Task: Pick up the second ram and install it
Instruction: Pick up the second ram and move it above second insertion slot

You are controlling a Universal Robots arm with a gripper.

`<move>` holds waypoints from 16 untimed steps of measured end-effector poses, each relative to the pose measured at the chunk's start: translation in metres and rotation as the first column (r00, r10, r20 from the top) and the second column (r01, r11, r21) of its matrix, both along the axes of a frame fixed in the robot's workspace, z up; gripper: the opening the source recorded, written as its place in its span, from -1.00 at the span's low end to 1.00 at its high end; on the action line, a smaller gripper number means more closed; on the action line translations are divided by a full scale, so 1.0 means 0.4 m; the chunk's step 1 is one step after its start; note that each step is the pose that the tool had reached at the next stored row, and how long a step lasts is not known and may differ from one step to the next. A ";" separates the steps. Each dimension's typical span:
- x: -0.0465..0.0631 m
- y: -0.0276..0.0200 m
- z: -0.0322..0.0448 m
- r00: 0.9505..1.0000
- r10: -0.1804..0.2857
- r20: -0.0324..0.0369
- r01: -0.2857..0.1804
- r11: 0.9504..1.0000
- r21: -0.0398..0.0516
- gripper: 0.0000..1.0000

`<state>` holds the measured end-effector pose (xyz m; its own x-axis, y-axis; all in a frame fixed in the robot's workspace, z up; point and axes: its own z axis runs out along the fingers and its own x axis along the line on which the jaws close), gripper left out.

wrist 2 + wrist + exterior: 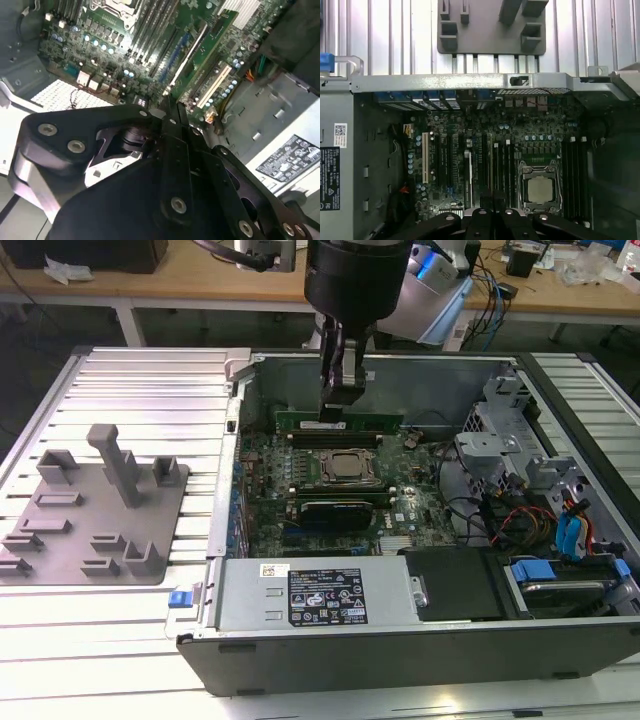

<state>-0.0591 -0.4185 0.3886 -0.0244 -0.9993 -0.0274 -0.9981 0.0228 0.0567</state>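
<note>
The second ram (378, 423) is a thin green stick held on edge by my gripper above the board. In the exterior view my gripper (333, 414) hangs directly over the stick's middle, with its tips meeting the upper edge. They hold it. In the second wrist view the gripper (173, 106) has its fingers pressed together with the green stick between them. The first wrist view shows the gripper (492, 202) over the motherboard (445, 165), beside the chip (540, 190).
The open computer case (420, 635) surrounds the board, with a power supply at the near side and drive cages and cables on the exterior view's right. A grey tray with upright blocks (60, 540) lies on the ribbed table on the exterior view's left and carries no green stick.
</note>
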 end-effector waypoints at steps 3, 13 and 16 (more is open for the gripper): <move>0.008 0.021 -0.022 1.000 0.000 -0.003 0.000 1.000 0.000 -0.82; 0.041 0.049 -0.095 1.000 0.000 -0.013 0.000 1.000 0.000 -0.82; 0.051 0.060 -0.118 1.000 0.002 -0.013 -0.002 1.000 0.000 -0.82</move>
